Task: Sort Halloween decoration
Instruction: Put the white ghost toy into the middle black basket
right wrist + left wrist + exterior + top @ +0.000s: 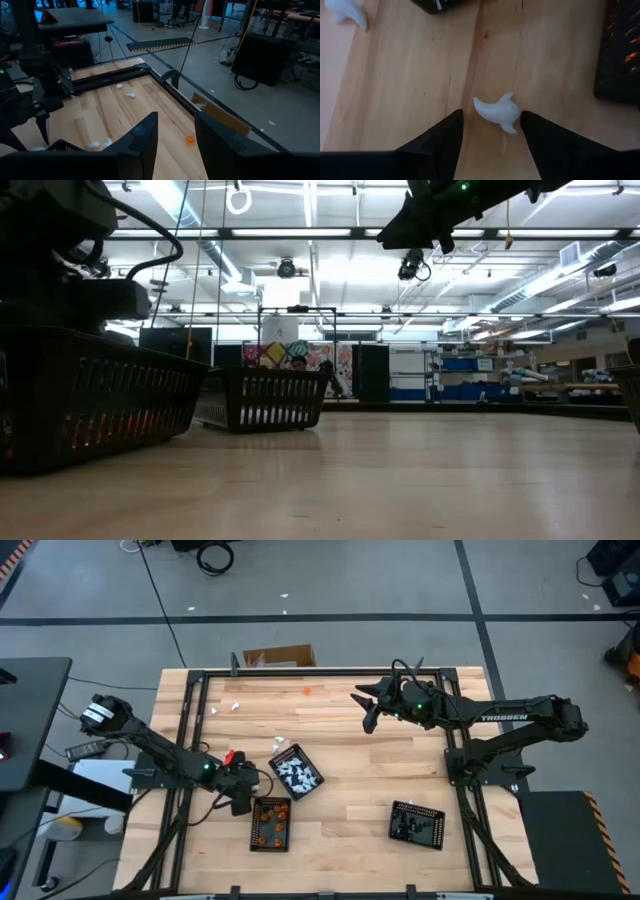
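Observation:
A small white ghost-shaped piece (pixel 496 111) lies on the wood between the open fingers of my left gripper (pixel 491 131), which points steeply down at the table's left near part (pixel 240 796). Beside it stand a black tray with orange pieces (pixel 270 823) and a black tray with white pieces (pixel 296 772). A third tray holding black pieces (pixel 417 824) sits at the near right. My right gripper (pixel 370 712) hangs open, high over the far middle of the table, with nothing between its fingers (pixel 176 140). My left gripper's fingers come from above and stand on either side of the white piece, which lies flat on the table. Its head end (pixel 512 122) lies right beside one finger (pixel 530 127); whether they touch, I cannot tell.
Loose white pieces lie at the far left (pixel 236 706) and beside the white tray (pixel 280 743). Another white piece (pixel 350 12) shows in the left wrist view. An orange piece (pixel 307 691) lies near the far edge. A cardboard box (pixel 280 657) stands beyond it.

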Controlling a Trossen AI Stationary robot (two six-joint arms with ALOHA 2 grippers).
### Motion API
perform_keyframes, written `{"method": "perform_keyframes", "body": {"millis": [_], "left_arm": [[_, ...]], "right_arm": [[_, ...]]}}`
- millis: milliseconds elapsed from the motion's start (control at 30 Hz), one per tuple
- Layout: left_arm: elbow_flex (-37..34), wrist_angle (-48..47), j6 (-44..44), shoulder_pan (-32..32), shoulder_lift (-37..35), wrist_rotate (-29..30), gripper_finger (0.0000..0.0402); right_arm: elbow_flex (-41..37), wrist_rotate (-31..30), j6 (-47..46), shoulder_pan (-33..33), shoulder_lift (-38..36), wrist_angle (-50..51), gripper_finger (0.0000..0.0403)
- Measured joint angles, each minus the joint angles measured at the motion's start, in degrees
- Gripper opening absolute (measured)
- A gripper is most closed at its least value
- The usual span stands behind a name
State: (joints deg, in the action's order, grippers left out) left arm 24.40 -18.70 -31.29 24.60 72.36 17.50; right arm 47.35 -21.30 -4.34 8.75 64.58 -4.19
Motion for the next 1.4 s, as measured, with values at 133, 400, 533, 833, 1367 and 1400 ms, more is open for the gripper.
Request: {"method": "perform_keyframes", "body": {"millis": [133,400,533,833,1367,1400], "left_arm": [[0.0,0.0,1.2,0.0,0.0,0.8,0.0220],[0.0,2.7,5.3,-0.1,0.1,1.7,0.0220],[-0.1,3.2,7.0,-2.1,0.1,-0.6,0.0220],[-4.0,11.3,8.2,-7.1,-0.2,-6.8,0.0220],[-4.1,11.6,6.9,-7.1,-0.1,-6.9,0.0134],[-4.1,11.6,6.9,-7.1,0.0,-6.9,0.0129]], "right_arm": [[0.0,0.0,0.0,0.0,0.0,0.0,0.0135],[0.0,0.0,0.0,0.0,0.0,-0.1,0.0135],[0.0,0.0,0.0,0.0,0.0,-0.2,0.0135],[0.0,0.3,0.0,0.0,0.0,-0.2,0.0135],[0.0,0.4,0.0,0.0,0.0,-0.2,0.0135],[0.0,0.4,0.0,0.0,0.0,-0.2,0.0135]]}}
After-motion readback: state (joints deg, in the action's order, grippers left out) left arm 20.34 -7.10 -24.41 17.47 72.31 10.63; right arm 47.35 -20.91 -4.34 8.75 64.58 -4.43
